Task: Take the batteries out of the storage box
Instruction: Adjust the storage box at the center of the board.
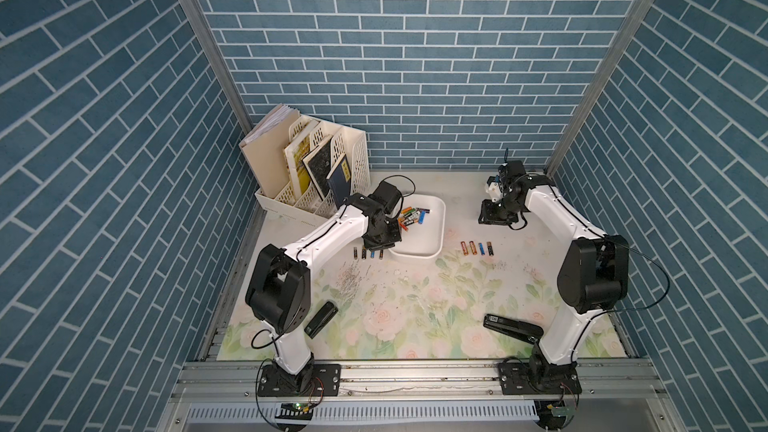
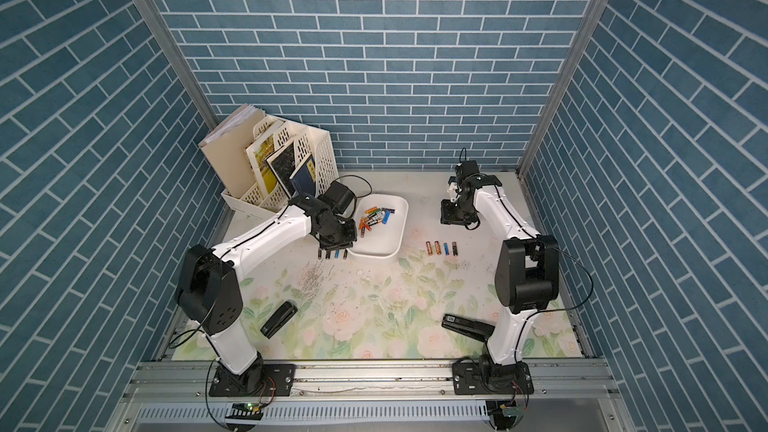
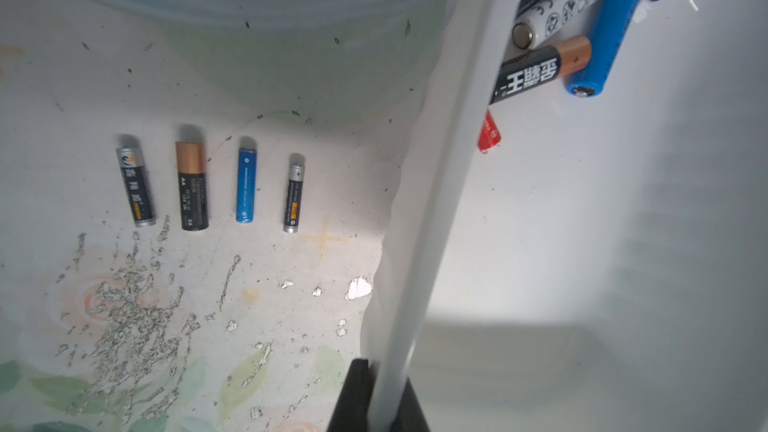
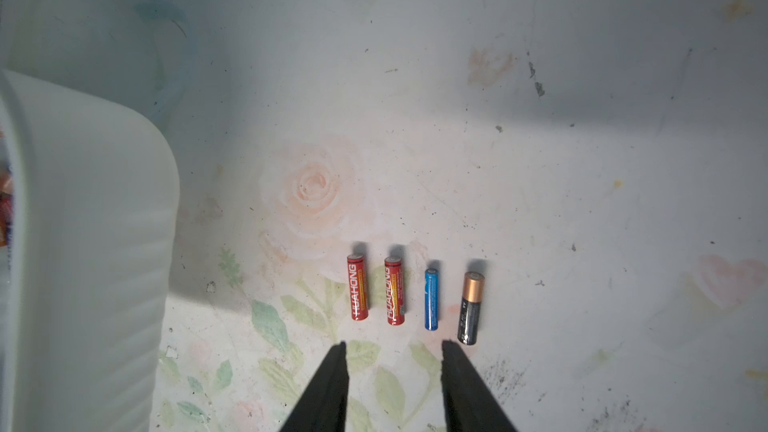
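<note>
The storage box (image 1: 436, 238) is plain white, unpatterned. The batteries (image 1: 412, 218) inside it show orange-copper, green, blue, black and white wrappers.

The worktop (image 1: 415, 326) is cream with pink roses and green leaves, the print flaked to grey specks.

One row on it:
- black-and-silver battery (image 3: 135, 187)
- black-and-copper battery (image 3: 192, 186)
- blue battery (image 3: 246, 185)
- silver-capped black battery (image 3: 294, 198)

The other row:
- two red batteries (image 4: 358, 288) with yellow lettering
- second blue battery (image 4: 431, 299)
- second black-and-copper battery (image 4: 471, 308)

Walls (image 1: 415, 76): blue brick pattern, white joints.
File rack (image 1: 359, 160): cream, perforated.
Staplers (image 1: 320, 318): black.
</note>
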